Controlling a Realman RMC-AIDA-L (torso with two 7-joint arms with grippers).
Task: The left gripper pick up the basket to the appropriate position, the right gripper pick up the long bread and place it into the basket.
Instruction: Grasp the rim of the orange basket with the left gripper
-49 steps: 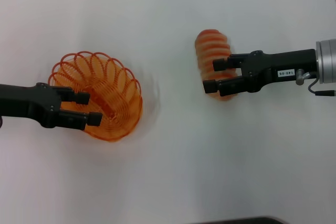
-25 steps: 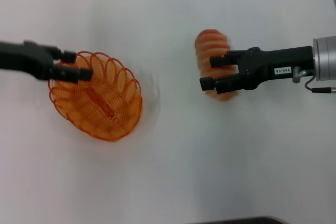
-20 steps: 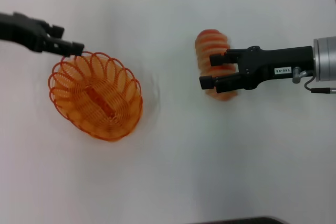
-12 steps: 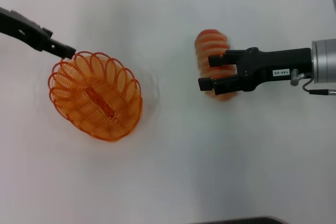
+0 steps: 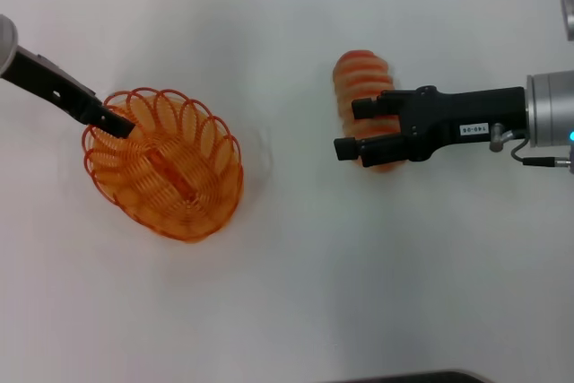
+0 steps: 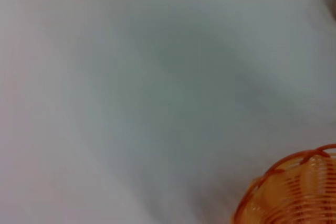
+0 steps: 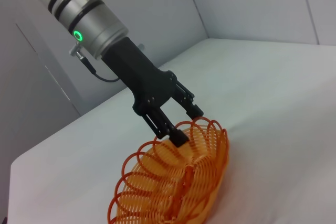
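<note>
From the head camera: oval orange wire basket [image 5: 166, 163] with looped rim sits on the white worktop [image 5: 296, 293], left of centre. Plain matte black left hand [image 5: 115, 121] comes in steeply at the basket's far-left rim, tip at the loops; finger state hard to read here. Right of centre, ridged tan-and-orange long bread [image 5: 364, 96] lies on the worktop. Black right hand with white label and silver wrist [image 5: 352, 130] hovers over its near half, fingers apart, spread along the loaf's length, not seen to press on it.

Left wrist camera: only bare worktop and a section of basket rim [image 6: 294, 192]; no fingers visible.

Right wrist camera: left hand [image 7: 185, 124] shows fingers apart, straddling the rim loops [image 7: 205, 129] on the basket's far side, one finger inside, one outside.

Judgement: only the left grasp is at the pre-close stage. Next move calls for the left hand to close on the rim wire, then lift; the right should stay open and still above the loaf.
</note>
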